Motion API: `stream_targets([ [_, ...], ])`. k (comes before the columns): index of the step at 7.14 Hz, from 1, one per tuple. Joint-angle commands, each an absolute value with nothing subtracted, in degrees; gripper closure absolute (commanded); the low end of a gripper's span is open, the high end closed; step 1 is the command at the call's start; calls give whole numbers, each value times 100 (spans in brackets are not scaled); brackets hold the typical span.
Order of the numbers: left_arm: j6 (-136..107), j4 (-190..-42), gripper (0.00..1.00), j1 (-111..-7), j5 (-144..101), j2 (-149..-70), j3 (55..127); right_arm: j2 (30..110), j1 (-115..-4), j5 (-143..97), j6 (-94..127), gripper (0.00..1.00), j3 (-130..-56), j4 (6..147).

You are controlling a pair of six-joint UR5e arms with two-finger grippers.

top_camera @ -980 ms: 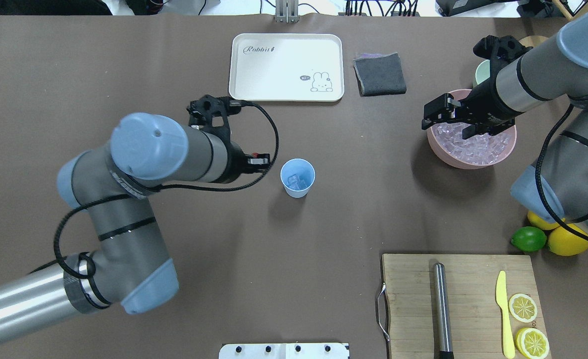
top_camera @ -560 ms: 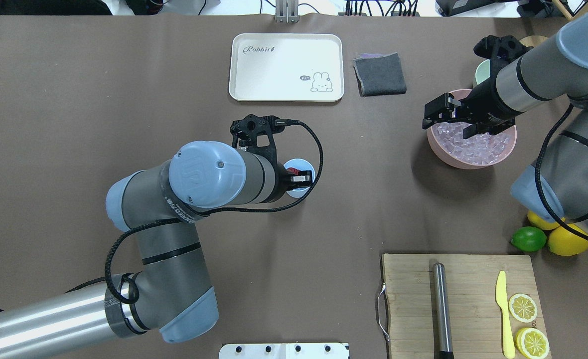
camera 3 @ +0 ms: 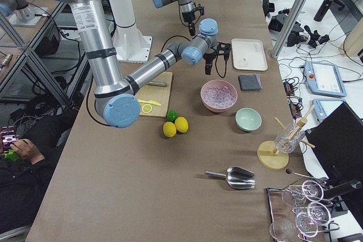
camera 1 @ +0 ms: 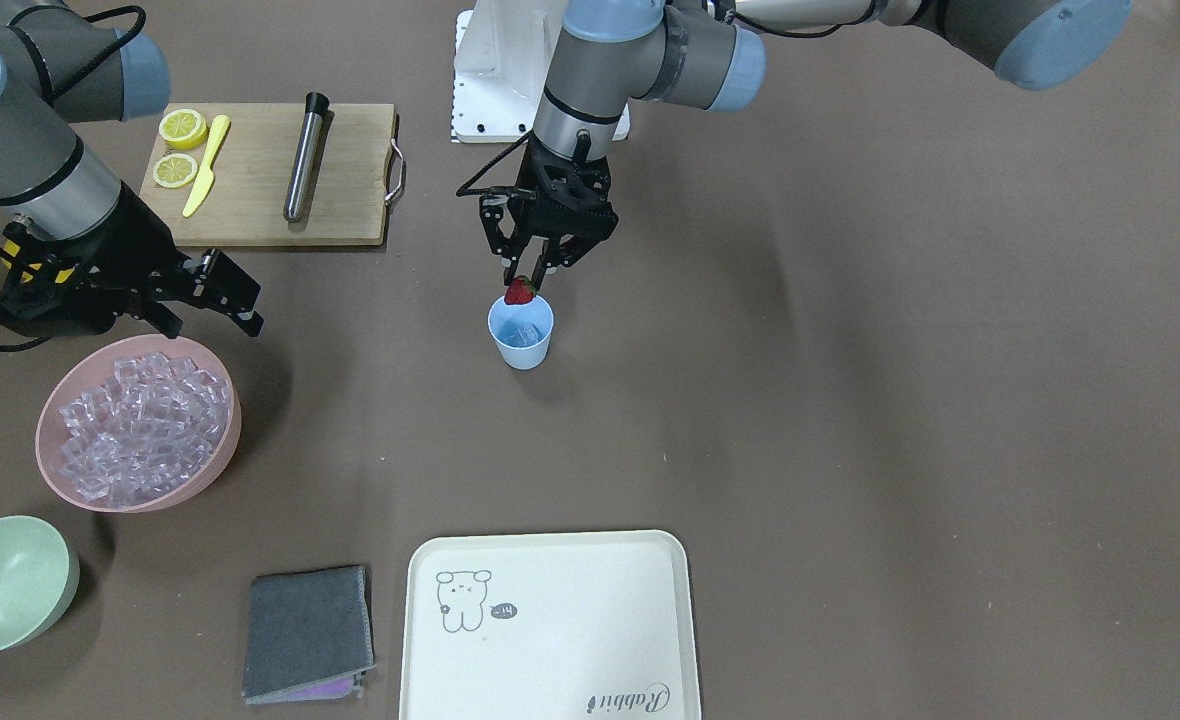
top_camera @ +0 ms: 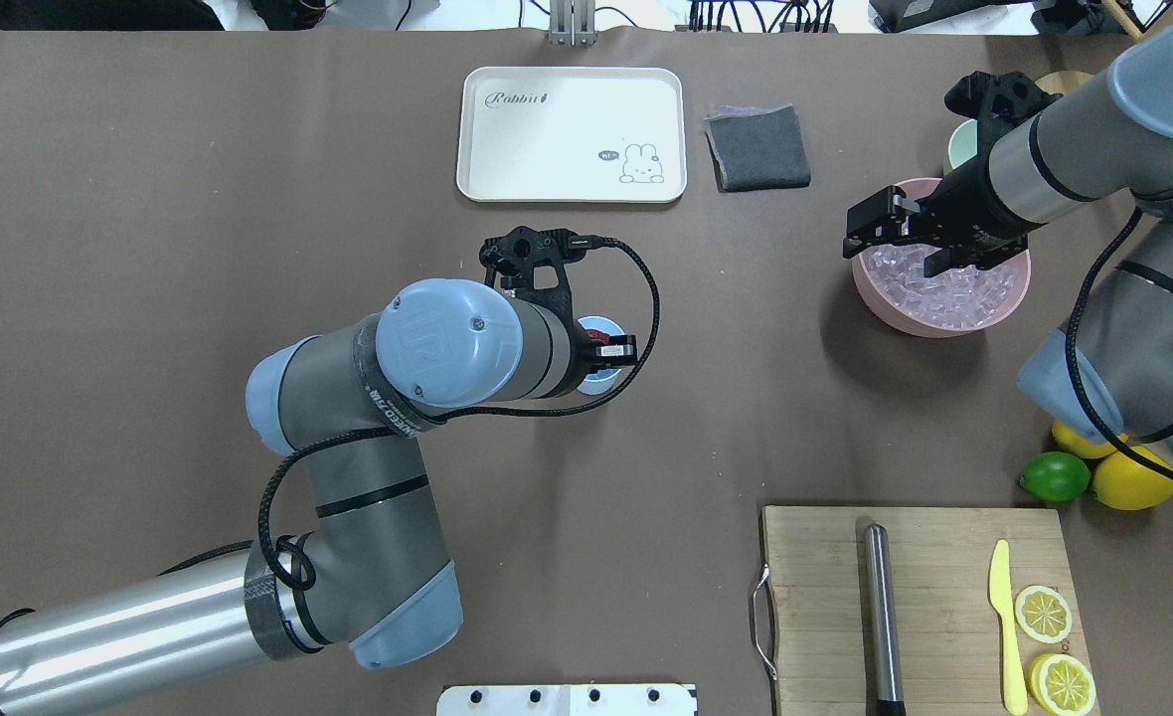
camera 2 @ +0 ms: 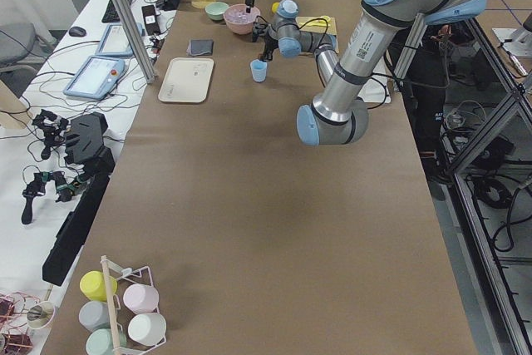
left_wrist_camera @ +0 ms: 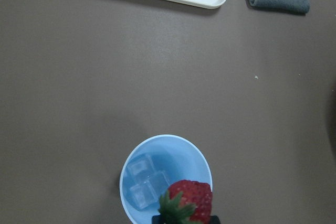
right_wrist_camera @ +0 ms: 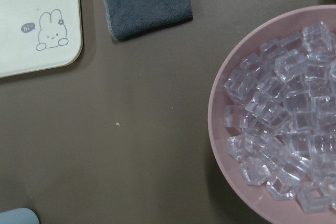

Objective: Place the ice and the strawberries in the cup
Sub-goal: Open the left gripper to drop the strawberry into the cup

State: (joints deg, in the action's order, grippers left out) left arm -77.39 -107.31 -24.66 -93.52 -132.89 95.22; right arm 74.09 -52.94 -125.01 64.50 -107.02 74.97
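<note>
The light blue cup [camera 1: 521, 338] stands mid-table with a few ice cubes [left_wrist_camera: 144, 182] in it. My left gripper [camera 1: 523, 283] is shut on the red strawberry [camera 1: 520, 291] and holds it just above the cup's rim, on the side nearest the robot. In the left wrist view the strawberry [left_wrist_camera: 190, 198] hangs over the cup [left_wrist_camera: 157, 141]. In the overhead view my left arm covers most of the cup [top_camera: 598, 326]. My right gripper [camera 1: 253, 310] is open and empty, hovering over the edge of the pink bowl [camera 1: 42, 440] full of ice [camera 1: 135, 425].
A cream tray [camera 1: 550, 620], a grey cloth [camera 1: 308, 632] and a pale green bowl [camera 1: 5, 585] lie on the far side. A cutting board [camera 1: 350, 175] holds lemon halves, a yellow knife and a metal rod. Lemons and a lime [top_camera: 1054, 477] sit by my right arm.
My left arm has moved right with the strawberry, from beside the cup to over it. My right arm has not moved.
</note>
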Motion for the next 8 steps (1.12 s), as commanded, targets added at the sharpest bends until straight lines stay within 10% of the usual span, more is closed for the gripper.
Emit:
stream_targets([
  [1, -7752, -10732, 100, -2496, -9352, -13298, 9475, 7400, -5291, -12480, 6442, 1, -10661, 7497],
  [2, -7787, -10740, 69, -2548, -9352, -13307, 9449, 7392, -5291, -12480, 6442, 1, -10661, 7497],
  [3, -7813, -10740, 3, -2584, -9343, -13307, 9379, 7392, -5291, -12480, 6434, 1, -10661, 7497],
  [8, -7456, -10741, 2, -2966, -9368, -13263, 9561, 7392, -5370, -12489, 6232, 1, -10652, 7506],
])
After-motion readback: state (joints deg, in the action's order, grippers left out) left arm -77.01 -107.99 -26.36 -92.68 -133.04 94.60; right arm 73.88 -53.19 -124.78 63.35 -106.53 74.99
